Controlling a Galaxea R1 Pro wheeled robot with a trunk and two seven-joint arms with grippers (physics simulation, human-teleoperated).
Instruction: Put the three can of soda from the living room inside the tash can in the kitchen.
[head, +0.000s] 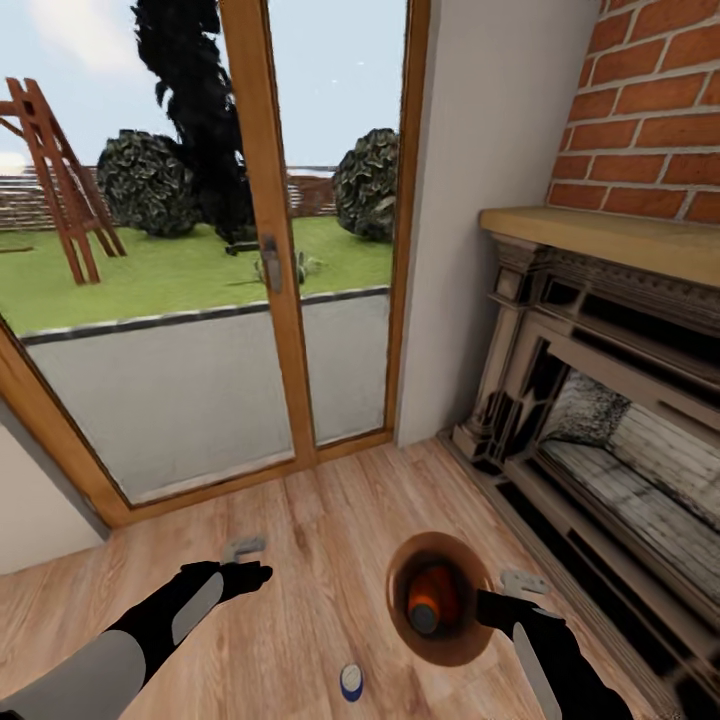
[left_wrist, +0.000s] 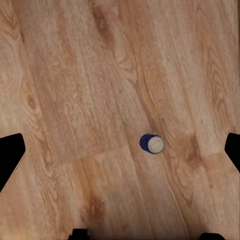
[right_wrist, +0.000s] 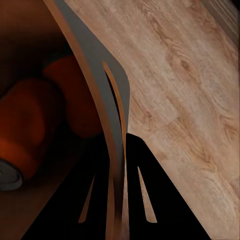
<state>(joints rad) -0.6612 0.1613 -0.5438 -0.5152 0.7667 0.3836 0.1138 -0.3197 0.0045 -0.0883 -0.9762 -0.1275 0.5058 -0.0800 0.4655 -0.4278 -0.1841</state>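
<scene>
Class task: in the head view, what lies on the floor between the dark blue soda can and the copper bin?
Nothing: in the head view, bare wood plank floor separates the dark blue can from the copper bin.

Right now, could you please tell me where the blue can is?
The blue can stands upright on the wood floor low in the head view, between the two arms, just left of the copper bin held by the right gripper.
</scene>
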